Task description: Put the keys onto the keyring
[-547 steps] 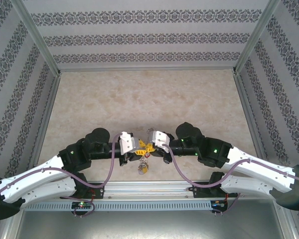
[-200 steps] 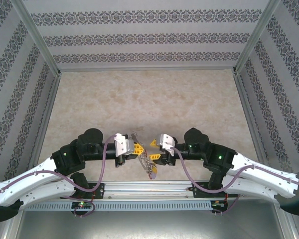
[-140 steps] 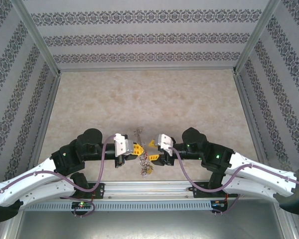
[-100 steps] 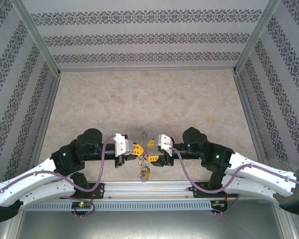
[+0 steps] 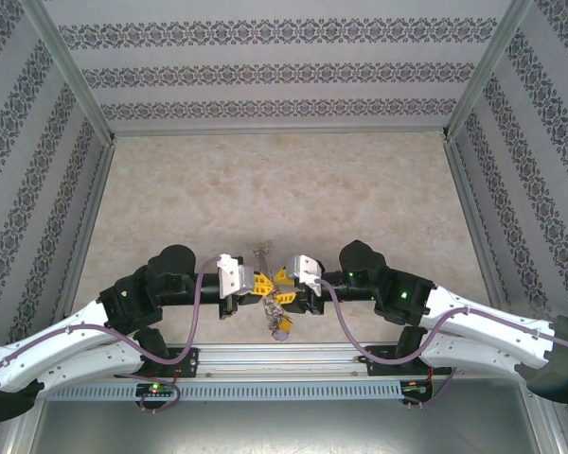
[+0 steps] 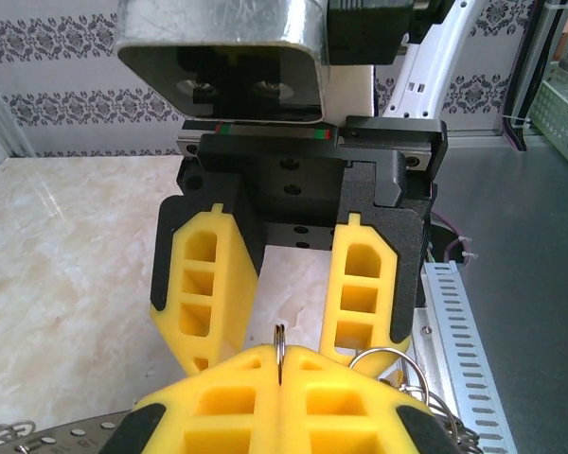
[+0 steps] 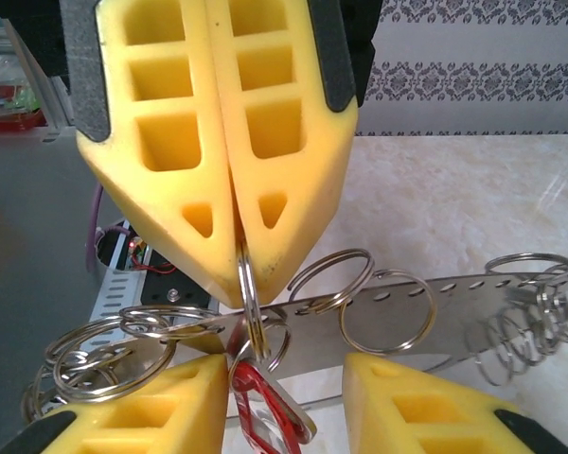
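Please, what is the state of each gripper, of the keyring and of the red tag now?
Keyring: pinched edge-on, hanging down.
Red tag: hanging below the keyring; whether it is threaded on, I cannot tell.
Left gripper: shut on the keyring.
Right gripper: open, one of its fingers on each side of the red tag.

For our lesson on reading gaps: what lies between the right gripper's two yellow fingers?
In the right wrist view, the red tag sits between the open fingers of the right gripper, below the thin silver ring pinched by the left gripper.
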You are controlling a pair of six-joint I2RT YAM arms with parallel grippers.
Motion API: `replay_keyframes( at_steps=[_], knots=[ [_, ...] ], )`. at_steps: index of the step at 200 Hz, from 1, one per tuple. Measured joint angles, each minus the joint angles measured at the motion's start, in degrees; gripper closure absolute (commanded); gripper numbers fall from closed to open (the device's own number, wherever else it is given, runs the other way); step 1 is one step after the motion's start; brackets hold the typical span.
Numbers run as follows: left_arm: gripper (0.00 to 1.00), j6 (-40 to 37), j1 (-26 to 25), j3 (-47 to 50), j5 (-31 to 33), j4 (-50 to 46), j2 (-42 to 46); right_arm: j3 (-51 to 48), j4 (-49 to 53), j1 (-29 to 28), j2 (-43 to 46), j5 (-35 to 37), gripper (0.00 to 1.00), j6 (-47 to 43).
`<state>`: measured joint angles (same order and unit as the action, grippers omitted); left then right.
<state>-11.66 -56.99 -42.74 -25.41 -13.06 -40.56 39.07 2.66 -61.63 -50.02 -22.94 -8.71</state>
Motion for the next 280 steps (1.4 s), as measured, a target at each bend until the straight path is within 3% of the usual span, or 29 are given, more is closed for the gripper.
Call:
replay_keyframes(
  at_steps=[29, 59, 106, 132, 181, 236, 280],
  knots=[
    [1.00, 0.02, 0.00, 0.00, 0.00, 0.26, 0.00, -0.59, -0.57, 0.00, 0.04, -0.48, 0.63, 0.00],
    [1.00, 0.13, 0.00, 0.00, 0.00, 0.66, 0.00, -1.11, -0.72, 0.00, 0.04, -0.55, 0.70, -0.07],
    [1.00, 0.13, 0.00, 0.00, 0.02, 0.70, -0.11, -1.11, -0.79, 0.00, 0.07, -0.52, 0.90, -0.31],
    [1.00, 0.13, 0.00, 0.00, 0.59, 0.70, -0.11, -1.11, -0.70, 0.00, 0.76, -0.17, 0.96, -0.22],
    [1.00, 0.61, 0.00, 2.95, 6.54, 1.38, 0.07, 0.85, 5.33, 0.07, 2.21, 6.93, 1.00, -0.42],
    [0.63, 2.38, 0.07, 6.82, 13.40, 4.87, 0.31, 6.14, 13.42, 0.52, -2.56, 12.17, 1.00, -0.66],
    [0.55, 4.31, 0.07, 9.57, 17.84, 6.32, 3.06, 11.45, 17.59, 0.79, -11.47, 15.41, 1.00, -0.66]
  ],
)
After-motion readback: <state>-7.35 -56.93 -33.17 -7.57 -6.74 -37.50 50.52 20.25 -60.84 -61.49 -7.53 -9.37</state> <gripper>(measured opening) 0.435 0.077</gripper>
